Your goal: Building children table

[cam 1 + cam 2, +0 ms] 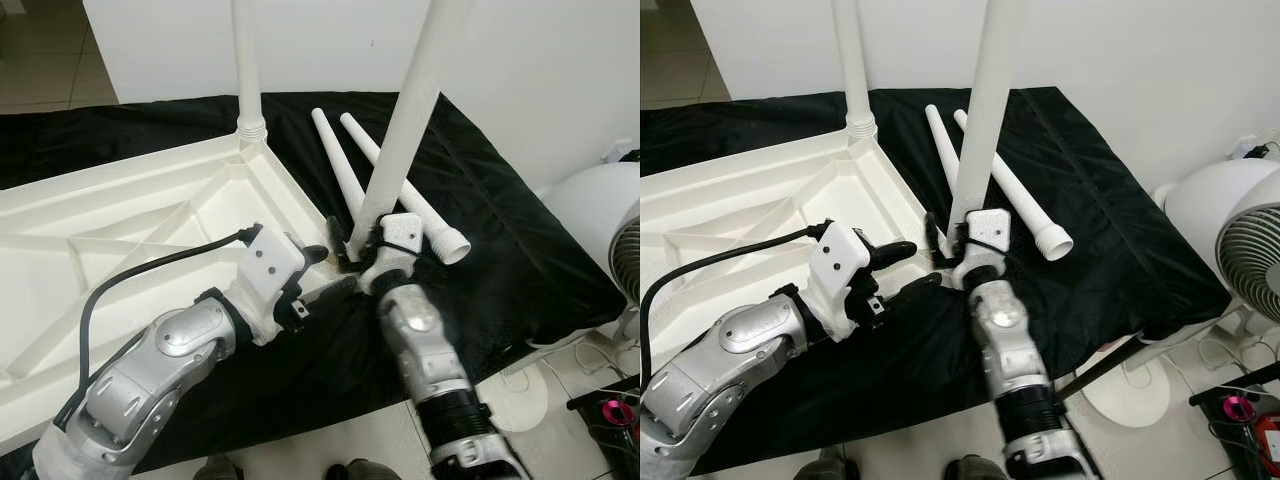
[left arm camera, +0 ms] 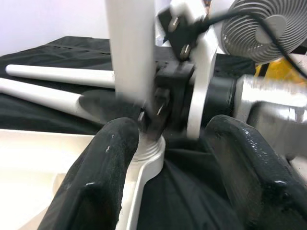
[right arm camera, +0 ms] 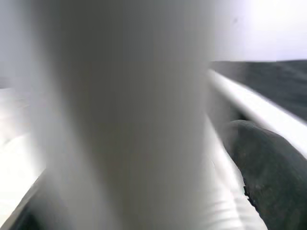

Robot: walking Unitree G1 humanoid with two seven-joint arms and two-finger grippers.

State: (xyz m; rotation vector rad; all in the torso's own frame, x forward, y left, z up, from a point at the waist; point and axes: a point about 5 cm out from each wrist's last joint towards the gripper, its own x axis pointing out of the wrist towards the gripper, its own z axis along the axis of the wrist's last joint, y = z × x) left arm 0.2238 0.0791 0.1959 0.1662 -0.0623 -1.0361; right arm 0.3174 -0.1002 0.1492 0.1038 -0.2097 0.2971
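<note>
Here the right gripper (image 1: 352, 247) has its fingers open around an upright white leg (image 1: 412, 110) at the corner of the upturned tabletop (image 1: 120, 240). Beside that corner, the left gripper (image 1: 325, 270) hovers, fingers apart. Two spare legs (image 1: 345, 175) lie behind it.

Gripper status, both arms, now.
Left gripper: open, fingers either side of the table corner socket.
Right gripper: open around the upright table leg at its base.

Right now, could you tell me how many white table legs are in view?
4. One leg stands in the tabletop's far corner; the right gripper is open around a second upright at the near corner; two loose legs lie on the black cloth.
</note>
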